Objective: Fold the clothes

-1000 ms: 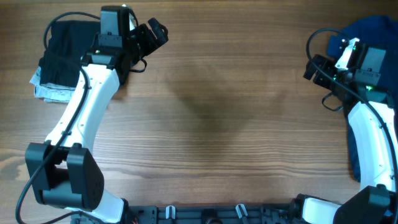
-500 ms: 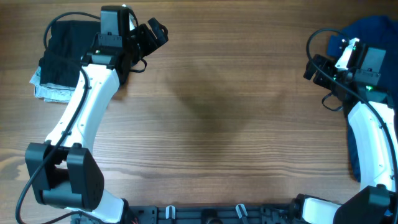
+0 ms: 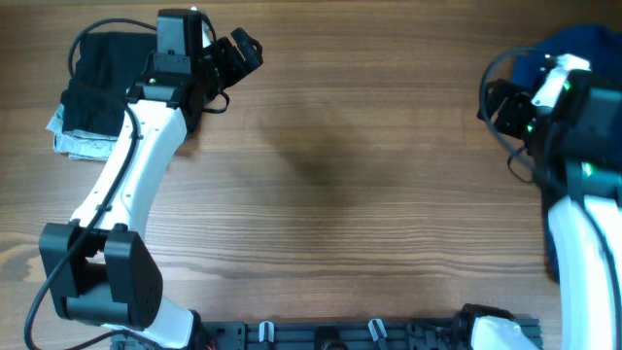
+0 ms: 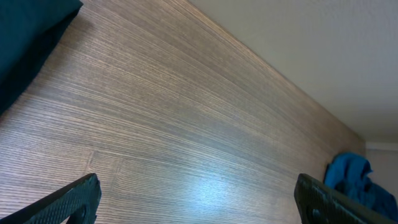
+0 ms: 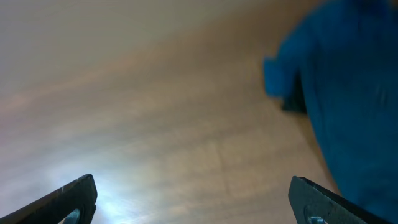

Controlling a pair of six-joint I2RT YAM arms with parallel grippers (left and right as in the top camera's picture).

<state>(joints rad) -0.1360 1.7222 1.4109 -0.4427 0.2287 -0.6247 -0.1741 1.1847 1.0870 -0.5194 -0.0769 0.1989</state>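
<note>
The right end effector (image 3: 498, 100), released and empty, has lifted, blurred, beside the royal-blue garment (image 3: 591, 44); the left end effector (image 3: 236, 53), also released, has stayed put.

Smooth wood-grain table (image 3: 350, 224) with a faint sheen. Soft matt cloth: black shorts (image 3: 102, 78), royal-blue garment (image 5: 354, 93). Matt black textured plastic fingers (image 4: 71, 199). Glossy white plastic arm casings (image 3: 136, 165).

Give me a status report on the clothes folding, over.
Left claw open, empty. Right claw open, empty, near blue garment. Black shorts lie on pale denim, far left. Nothing blocking.
</note>
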